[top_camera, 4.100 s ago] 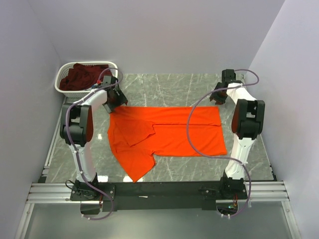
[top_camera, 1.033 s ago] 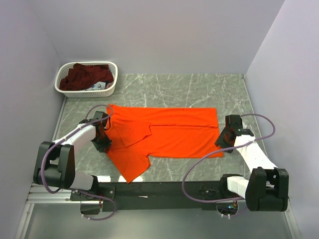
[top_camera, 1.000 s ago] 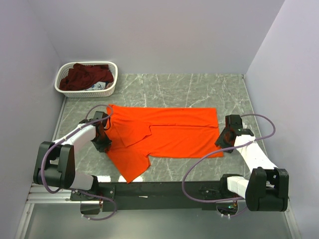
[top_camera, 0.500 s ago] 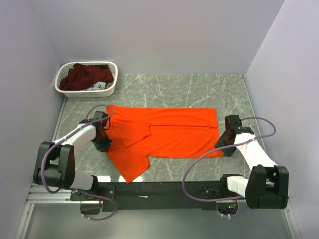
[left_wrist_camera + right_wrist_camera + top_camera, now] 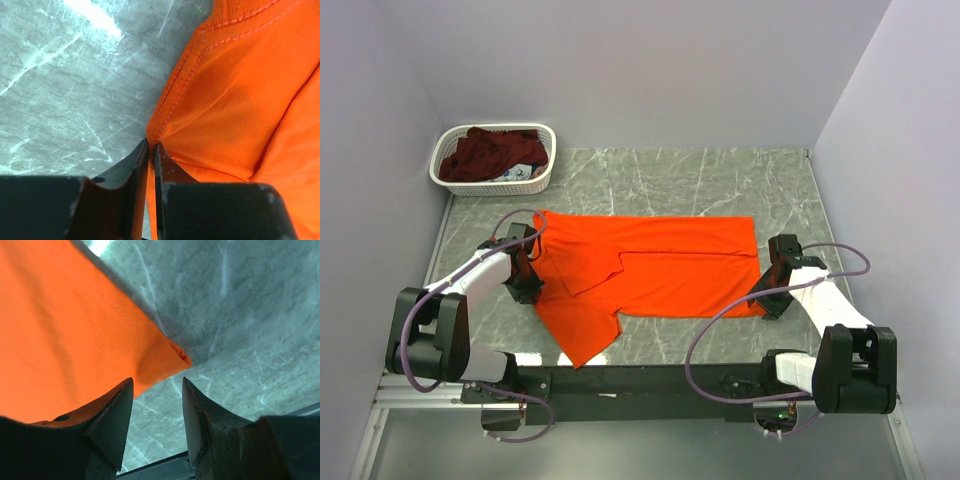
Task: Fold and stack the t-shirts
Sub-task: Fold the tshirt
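Orange t-shirt [image 5: 650, 270], top view: it lies spread across the middle of the surface [image 5: 720, 185], collar end to the left and hem to the right. A fold line runs along its length, and one sleeve sticks out toward the near edge.
Maroon t-shirt [image 5: 490, 152], top view: it is heaped in the white basket [image 5: 532, 186] at the far left corner, well apart from both arms.
Left gripper [image 5: 527, 285], top view: it is low at the left edge of the orange t-shirt, near the shoulder.
Right gripper [image 5: 772, 300], top view: it is low at the near right corner of the hem.
Left wrist view: the jaws are pressed almost together with a thin strip of orange cloth between them, right at the stitched seam [image 5: 172, 107], so this gripper has hold of the edge.
Right wrist view: the jaws stand apart and hold nothing. The hem corner [image 5: 181, 357] lies flat on the surface just in front of the gap, not yet between the fingers.
Step in hand: I judge it is to take both ends of the near edge, so the near part can be folded over.
How to do it well: the right gripper should move forward until the corner is well inside the jaws, then close, because a bite on the tip alone may slip. After that, both arms should lift together to equal height, so the cloth does not drag or wrinkle. The loose sleeve needs watching.
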`<state>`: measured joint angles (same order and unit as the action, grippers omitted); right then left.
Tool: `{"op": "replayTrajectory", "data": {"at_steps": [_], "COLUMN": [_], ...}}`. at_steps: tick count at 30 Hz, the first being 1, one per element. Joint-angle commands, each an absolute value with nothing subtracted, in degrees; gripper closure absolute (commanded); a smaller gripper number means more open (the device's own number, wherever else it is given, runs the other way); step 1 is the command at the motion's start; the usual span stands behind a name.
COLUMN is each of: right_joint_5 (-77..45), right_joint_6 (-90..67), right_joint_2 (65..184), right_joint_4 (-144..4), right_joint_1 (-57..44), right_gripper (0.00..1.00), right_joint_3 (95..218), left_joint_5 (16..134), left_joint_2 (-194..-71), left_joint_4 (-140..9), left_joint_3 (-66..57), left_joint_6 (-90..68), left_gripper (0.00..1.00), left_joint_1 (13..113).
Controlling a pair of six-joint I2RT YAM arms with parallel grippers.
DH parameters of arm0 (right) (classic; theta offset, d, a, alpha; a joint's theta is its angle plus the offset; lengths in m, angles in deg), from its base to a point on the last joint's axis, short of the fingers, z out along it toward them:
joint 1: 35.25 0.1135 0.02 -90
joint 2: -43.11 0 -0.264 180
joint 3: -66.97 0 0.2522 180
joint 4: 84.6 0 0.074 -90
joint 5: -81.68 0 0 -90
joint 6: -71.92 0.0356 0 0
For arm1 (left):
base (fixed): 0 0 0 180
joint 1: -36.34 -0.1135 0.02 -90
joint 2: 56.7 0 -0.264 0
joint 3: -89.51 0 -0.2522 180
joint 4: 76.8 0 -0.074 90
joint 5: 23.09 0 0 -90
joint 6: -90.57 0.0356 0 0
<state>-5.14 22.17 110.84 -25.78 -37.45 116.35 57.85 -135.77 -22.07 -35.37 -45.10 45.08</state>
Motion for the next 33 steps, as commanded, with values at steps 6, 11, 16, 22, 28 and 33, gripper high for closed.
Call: {"op": "replayTrajectory", "data": {"at_steps": [6, 11, 16, 22, 28, 33], "right_joint_5": [-3.7, -3.0, -3.0, -2.7, -3.0, -5.1], "right_joint_6": [24.5, 26.3, 26.4, 26.3, 25.7, 23.0], "right_joint_2": [112.0, 113.4, 114.7, 114.4, 112.2, 111.2], "right_joint_4": [-27.4, -29.0, -30.6, -29.5, -26.8, -24.7], "right_joint_1": [-37.5, -37.6, -37.6, -37.5, -37.7, -37.7], "right_gripper": [0.5, 0.52, 0.58, 0.82, 1.0, 1.0], "right_joint_3": [114.7, 113.2, 112.3, 112.8, 114.7, 116.6], "left_joint_5": [56.6, 56.2, 56.6, 56.6, 57.5, 58.4], "left_joint_2": [-135.4, -135.4, -136.0, -136.7, -134.8, -134.7], "left_joint_4": [-22.0, -21.7, -21.5, -20.5, -19.6, -18.0], "left_joint_3": [-35.1, -35.0, -34.9, -34.5, -34.0, -32.7], "left_joint_6": [-44.5, -45.0, -44.8, -45.1, -44.8, -44.0], "left_gripper": [0.86, 0.86, 0.87, 0.92, 0.99, 0.99], "left_joint_1": [45.2, 45.1, 44.7, 44.4, 43.2, 42.3]}}
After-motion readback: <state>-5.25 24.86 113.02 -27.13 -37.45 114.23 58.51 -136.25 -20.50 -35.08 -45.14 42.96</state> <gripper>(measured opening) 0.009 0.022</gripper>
